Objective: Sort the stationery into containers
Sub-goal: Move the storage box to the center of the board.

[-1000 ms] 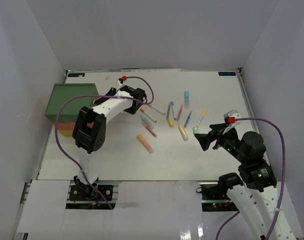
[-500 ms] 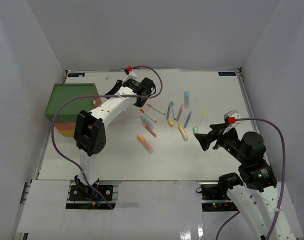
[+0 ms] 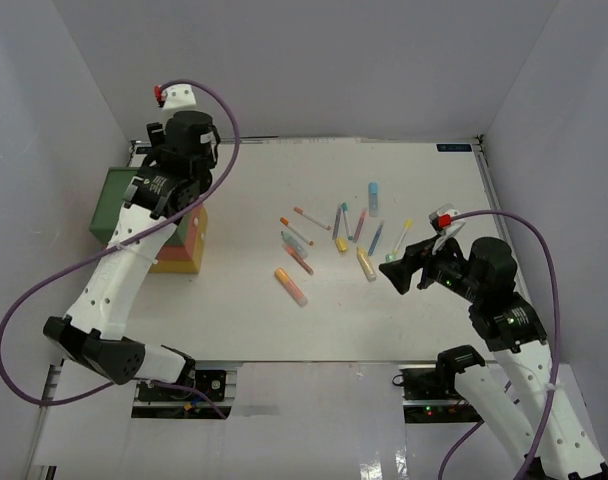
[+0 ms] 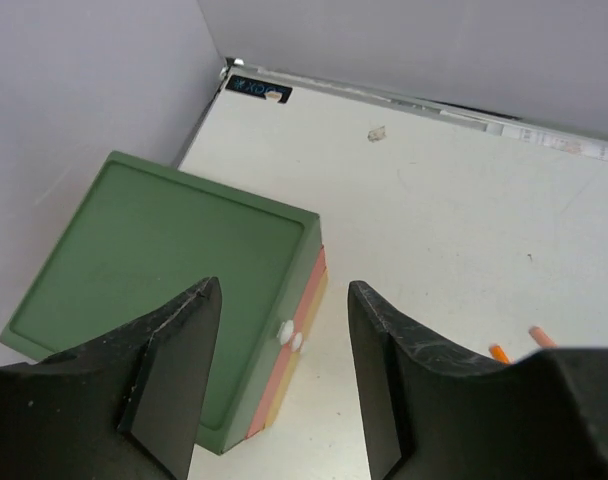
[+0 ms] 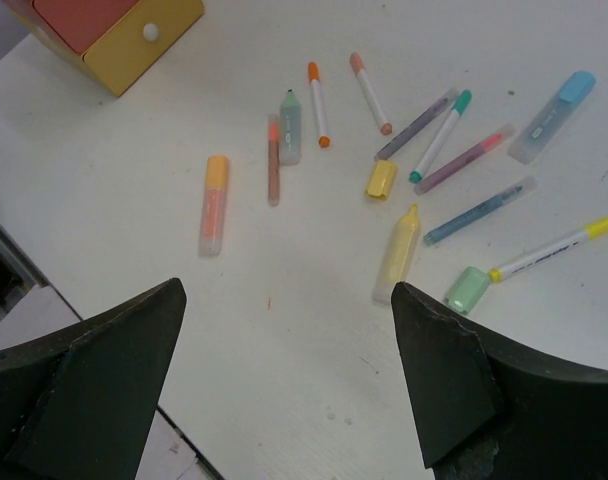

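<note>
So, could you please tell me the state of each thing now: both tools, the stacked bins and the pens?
left tool: open, holding nothing, above the bins.
right tool: open, holding nothing, above the pens.
bins: stacked, green on top, shut as far as can be seen.
pens: lying flat, scattered on the table, none gripped.

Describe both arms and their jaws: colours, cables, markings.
The left arm and right arm both have white link shells with black joint housings. A purple cable loops along each, and a small red tag sits near each wrist. The jaws are matte black wedges.
</note>
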